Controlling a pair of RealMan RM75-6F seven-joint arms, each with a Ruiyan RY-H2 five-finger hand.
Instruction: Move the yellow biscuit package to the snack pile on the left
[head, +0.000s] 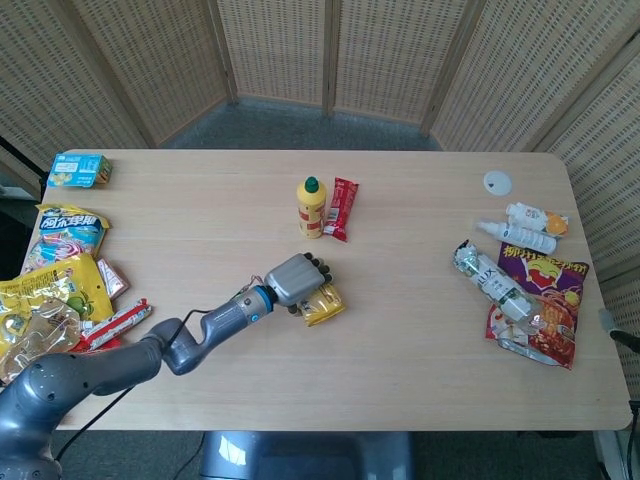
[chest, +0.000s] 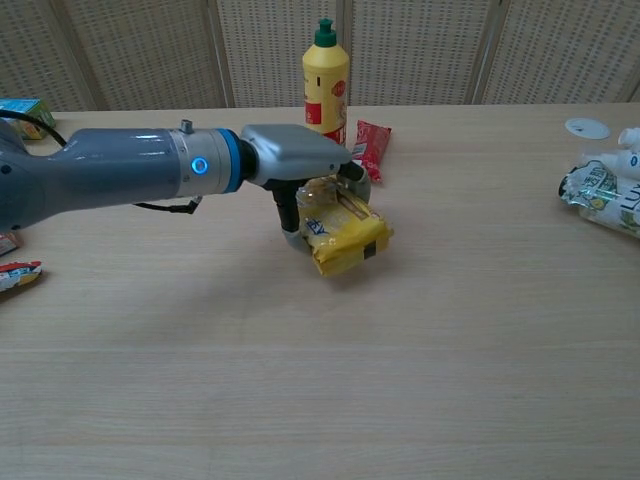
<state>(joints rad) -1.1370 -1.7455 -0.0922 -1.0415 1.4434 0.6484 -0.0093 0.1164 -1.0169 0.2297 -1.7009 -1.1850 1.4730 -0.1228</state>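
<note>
Mid wooden table (head: 420, 360), left hand (chest: 300, 160) gripping crinkly yellow biscuit package (chest: 345, 237), tilted.

The pale wooden worktop (head: 400, 330) carries, near its middle, an upright yellow squeeze bottle with a green cap (head: 311, 207). Just right of that bottle lies a flat red snack sachet (head: 342, 208). Far left of the bottle, along the worktop's edge, lies a heap of yellow and multicoloured snack bags (head: 55, 290), with a small blue-green carton (head: 79, 170) behind it. Far right of the bottle lie a round white lid (head: 497, 181), small white bottles (head: 528, 228) and a purple-red crisp bag (head: 540, 300).
</note>
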